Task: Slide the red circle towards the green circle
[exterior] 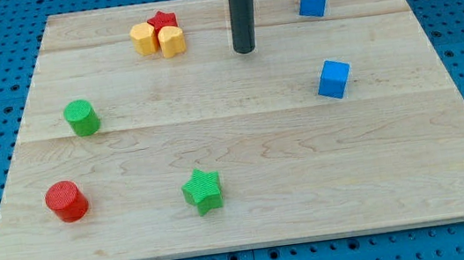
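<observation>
The red circle [66, 201] lies near the board's bottom left. The green circle [81, 117] lies above it, at the view's left, with a gap of bare board between them. My tip [245, 51] stands near the board's top middle, far to the right of and above both circles, touching no block.
A red star [163, 19], a yellow hexagon [144, 38] and a yellow heart-like block [171, 41] cluster at the top, left of my tip. A green star [202, 190] lies at the bottom middle. Two blue blocks [312, 1] [333, 79] lie at the right. The wooden board [253, 225] sits on a blue pegboard.
</observation>
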Robot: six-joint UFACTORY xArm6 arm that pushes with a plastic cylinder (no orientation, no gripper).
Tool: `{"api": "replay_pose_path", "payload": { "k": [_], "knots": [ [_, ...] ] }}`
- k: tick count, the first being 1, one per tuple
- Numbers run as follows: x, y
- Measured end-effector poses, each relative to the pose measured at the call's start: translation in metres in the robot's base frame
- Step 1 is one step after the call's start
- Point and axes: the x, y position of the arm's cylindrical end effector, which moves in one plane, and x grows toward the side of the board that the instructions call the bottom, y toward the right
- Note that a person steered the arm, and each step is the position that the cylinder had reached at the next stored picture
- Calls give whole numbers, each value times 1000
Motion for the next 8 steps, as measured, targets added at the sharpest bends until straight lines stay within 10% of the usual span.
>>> {"api": "replay_pose_path", "payload": {
  "k": [2, 6, 8],
  "knots": [
    [8, -5],
    [264, -149],
    [258, -237]
  ]
}}
